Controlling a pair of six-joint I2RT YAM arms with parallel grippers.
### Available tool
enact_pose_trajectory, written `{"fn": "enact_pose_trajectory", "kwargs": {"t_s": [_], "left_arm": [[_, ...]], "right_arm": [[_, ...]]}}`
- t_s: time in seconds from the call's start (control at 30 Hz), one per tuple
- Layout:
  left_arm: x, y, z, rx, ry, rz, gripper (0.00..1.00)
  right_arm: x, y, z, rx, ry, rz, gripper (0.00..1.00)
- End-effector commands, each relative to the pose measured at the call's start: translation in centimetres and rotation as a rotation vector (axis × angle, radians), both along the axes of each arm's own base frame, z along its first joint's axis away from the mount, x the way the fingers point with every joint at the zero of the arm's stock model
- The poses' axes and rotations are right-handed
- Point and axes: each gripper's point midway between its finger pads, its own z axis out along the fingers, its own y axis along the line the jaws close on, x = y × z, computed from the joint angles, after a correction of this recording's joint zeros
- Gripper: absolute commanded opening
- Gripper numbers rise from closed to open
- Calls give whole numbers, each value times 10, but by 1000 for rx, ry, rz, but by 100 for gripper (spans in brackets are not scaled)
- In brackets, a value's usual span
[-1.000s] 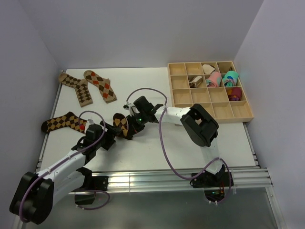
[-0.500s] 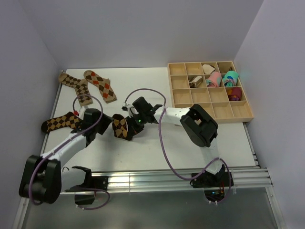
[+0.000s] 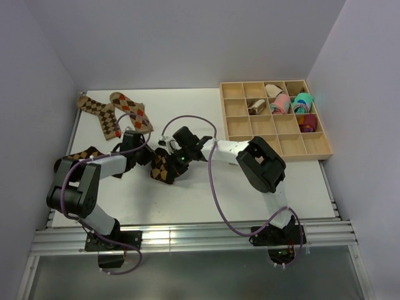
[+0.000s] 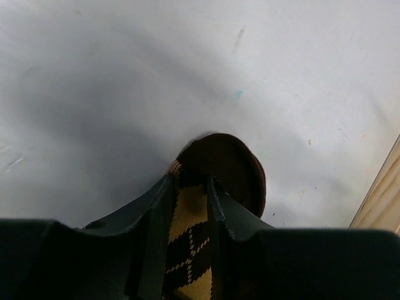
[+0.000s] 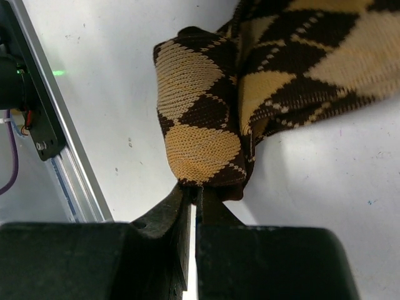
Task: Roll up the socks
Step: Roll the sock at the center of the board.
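Swung in from the near left since the earlier frame, the left tool (image 4: pixel 189 182) has been brought onto the half-rolled sock (image 3: pixel 160 167) at the middle of the tabletop (image 3: pixel 206 194). Its jaws are narrowed, and a strip of argyle knit is gripped between them just short of the dark toe. The opposite, folded end of this sock is pinched by the right tool (image 5: pixel 195 190), whose jaws are fully closed on the fabric edge. The roll is judged to be only begun: one end is doubled over, while the rest lies slack.

One brown-and-cream bundle (image 3: pixel 255 107) is seen in a compartment of the wooden tray (image 3: pixel 311 144), so one sock may be counted as done. Three more argyle socks (image 3: pixel 130 111) are left flat on the left side, one partly hidden by the left arm.
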Motion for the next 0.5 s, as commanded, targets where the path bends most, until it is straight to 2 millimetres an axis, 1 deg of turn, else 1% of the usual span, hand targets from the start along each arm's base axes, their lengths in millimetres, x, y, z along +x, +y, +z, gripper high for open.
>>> {"fn": "enact_pose_trajectory", "kwargs": {"t_s": [0.0, 0.1, 0.23, 0.33, 0.37, 0.47], "left_arm": [[9, -21, 4, 6, -47, -104, 34], [9, -32, 4, -7, -61, -135, 34], [7, -40, 3, -17, -67, -164, 33], [5, -44, 5, -25, -75, -177, 33], [4, -45, 4, -26, -75, -182, 34], [3, -44, 4, -20, -73, -185, 34]], "right_arm": [[-9, 4, 14, 17, 0, 53, 0], [-13, 4, 16, 23, 18, 74, 0], [-14, 5, 21, 25, 27, 82, 0], [-12, 5, 16, 6, 38, 82, 0], [-13, 5, 8, -15, 60, 74, 0], [-11, 3, -3, -24, 127, 43, 0]]}}
